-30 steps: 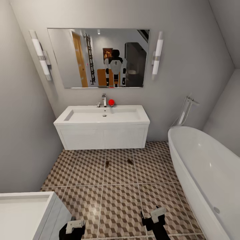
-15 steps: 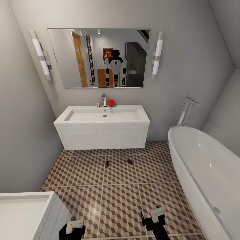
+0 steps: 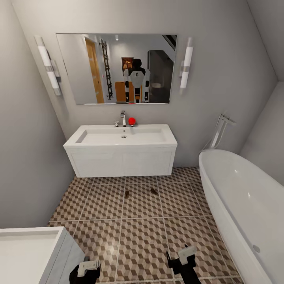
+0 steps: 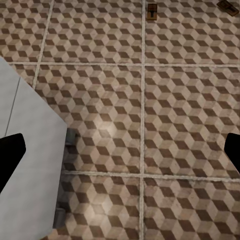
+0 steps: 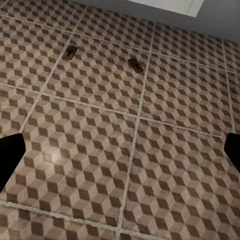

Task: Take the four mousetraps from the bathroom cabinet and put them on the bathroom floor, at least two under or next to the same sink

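Note:
Two mousetraps (image 3: 127, 193) (image 3: 153, 191) lie on the patterned bathroom floor (image 3: 142, 236), just in front of the white wall-hung bathroom sink (image 3: 122, 148). The same mousetraps (image 5: 71, 51) (image 5: 134, 64) show in the right wrist view, and at the edge of the left wrist view (image 4: 152, 11) (image 4: 227, 6). My left gripper (image 3: 87, 268) and right gripper (image 3: 182, 256) hang low over the tiles, well short of the traps. Both are open, with only floor between the fingers (image 4: 10, 150) (image 5: 232, 150). The cabinet under the sink is in direct view.
A white oval bathtub (image 3: 244, 205) runs along the right side. A white unit (image 3: 31, 252) stands close by my left arm, its grey side (image 4: 25, 165) near the left gripper. A mirror (image 3: 116, 69) above the sink reflects my body.

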### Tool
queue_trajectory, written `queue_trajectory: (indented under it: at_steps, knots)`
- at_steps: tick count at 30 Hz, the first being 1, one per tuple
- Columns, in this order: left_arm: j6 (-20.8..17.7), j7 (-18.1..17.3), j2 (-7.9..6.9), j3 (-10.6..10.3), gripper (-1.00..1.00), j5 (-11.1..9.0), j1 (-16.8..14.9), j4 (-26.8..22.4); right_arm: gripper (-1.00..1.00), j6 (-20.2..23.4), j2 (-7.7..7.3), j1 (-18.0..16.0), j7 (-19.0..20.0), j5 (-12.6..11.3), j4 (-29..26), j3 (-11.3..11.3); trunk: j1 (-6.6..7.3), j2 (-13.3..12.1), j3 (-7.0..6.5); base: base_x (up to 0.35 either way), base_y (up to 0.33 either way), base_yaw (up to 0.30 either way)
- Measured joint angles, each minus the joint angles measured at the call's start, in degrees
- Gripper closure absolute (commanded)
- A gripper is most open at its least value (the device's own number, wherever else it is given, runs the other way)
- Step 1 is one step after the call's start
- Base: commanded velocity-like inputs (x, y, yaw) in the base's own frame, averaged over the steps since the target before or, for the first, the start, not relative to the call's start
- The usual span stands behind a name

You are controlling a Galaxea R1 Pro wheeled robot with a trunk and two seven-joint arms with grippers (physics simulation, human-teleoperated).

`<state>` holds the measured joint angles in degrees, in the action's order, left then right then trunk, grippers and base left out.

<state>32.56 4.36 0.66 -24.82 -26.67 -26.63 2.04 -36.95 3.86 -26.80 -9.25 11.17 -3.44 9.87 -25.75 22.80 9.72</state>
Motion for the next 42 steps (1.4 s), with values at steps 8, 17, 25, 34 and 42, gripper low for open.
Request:
queue_trajectory:
  at_steps: [8,17,25,34,42]
  knots:
    - [-0.04,0.07,-0.01,0.0,-1.0,0.03,0.06,0.02,-1.0,0.25,-0.19,0.66,-0.13,-0.13,0.23,-0.1,0.0,0.0,0.0,0.0,0.0,0.0]
    - [0.11,0.1,-0.55,0.03,-1.0,0.07,1.98,0.07,-1.0,0.43,-3.01,5.3,-0.17,-0.26,0.45,-0.21,0.0,0.0,0.0,0.0,0.0,0.0]
    - [0.07,-0.05,-0.78,0.0,-1.0,-0.05,2.27,-0.01,-1.0,0.43,-3.85,8.57,-0.26,-0.37,0.83,-0.17,0.0,0.0,0.0,0.0,0.0,0.0]
    - [0.11,0.1,-0.72,-0.01,-1.0,-0.03,2.28,-0.01,-1.0,0.42,-3.77,8.74,-0.15,-0.2,0.83,-0.1,0.0,0.0,0.0,0.0,0.0,0.0]
    - [0.2,-0.2,-0.41,-0.01,-1.0,-0.17,2.26,-0.02,-1.0,0.11,-3.7,8.68,-0.13,-0.05,0.49,-0.19,0.0,0.0,0.0,0.0,0.0,0.0]
